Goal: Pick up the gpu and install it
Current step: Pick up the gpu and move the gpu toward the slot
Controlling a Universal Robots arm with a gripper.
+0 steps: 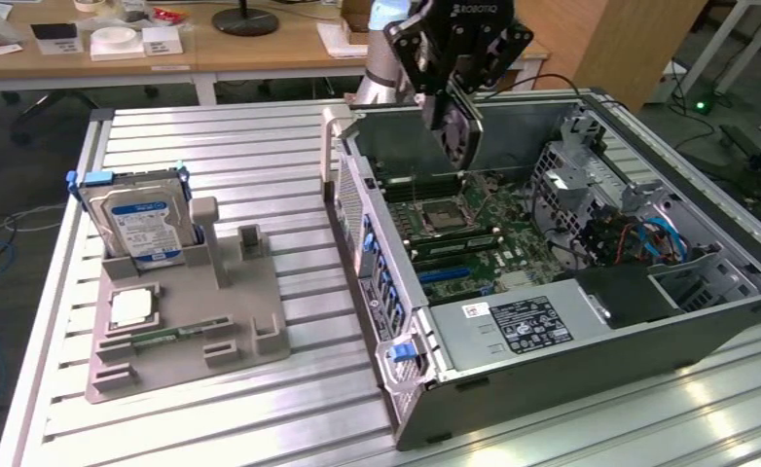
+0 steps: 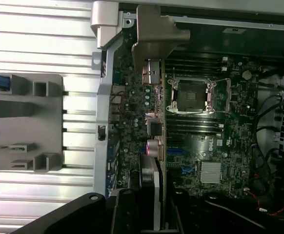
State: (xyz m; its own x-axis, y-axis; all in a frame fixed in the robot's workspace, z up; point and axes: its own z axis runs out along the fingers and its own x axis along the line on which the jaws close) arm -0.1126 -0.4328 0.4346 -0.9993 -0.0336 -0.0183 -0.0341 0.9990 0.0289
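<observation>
One gpu (image 1: 458, 136) in gripper (image 1: 453, 97), above motherboard (image 1: 478, 248)

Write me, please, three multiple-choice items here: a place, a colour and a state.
1. Where is the thin black expansion card with the silver metal bracket? A) in a drawer B) over the open dark metal computer case C) in a person's hand
2. What colour is the label on the silver hard drive? A) blue B) red C) yellow
3. The black gripper is: A) open B) shut on the card C) shut on the hard drive
1 B: it hangs above the green motherboard. 2 A: the label is blue. 3 B: the jaws clamp its upper edge.
</observation>
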